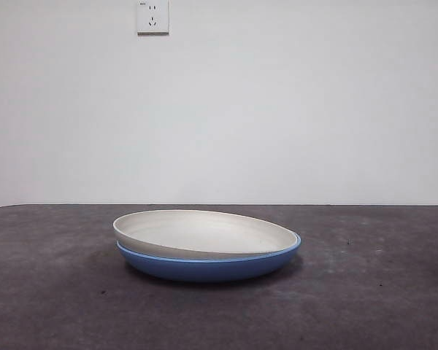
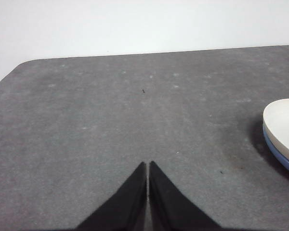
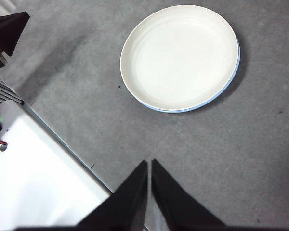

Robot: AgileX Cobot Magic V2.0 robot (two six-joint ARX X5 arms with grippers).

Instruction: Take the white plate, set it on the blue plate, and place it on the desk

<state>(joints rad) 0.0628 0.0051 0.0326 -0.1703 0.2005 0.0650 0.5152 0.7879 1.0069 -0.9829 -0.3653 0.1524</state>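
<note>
The white plate (image 1: 204, 232) lies inside the blue plate (image 1: 212, 267) on the desk (image 1: 365, 306), tilted slightly with its left rim higher. Both also show in the right wrist view, the white plate (image 3: 180, 55) covering the blue plate (image 3: 221, 91) so only a thin blue rim shows. The left wrist view catches their edge, the white plate (image 2: 285, 126) over the blue plate (image 2: 282, 159). My left gripper (image 2: 148, 164) is shut and empty over bare desk, apart from the plates. My right gripper (image 3: 149, 162) is shut and empty, above the desk and away from the plates. Neither arm shows in the front view.
A white wall with a socket (image 1: 152, 17) stands behind the desk. In the right wrist view the desk's edge runs beside a white surface (image 3: 33, 178), and dark robot hardware (image 3: 5, 33) sits at a corner.
</note>
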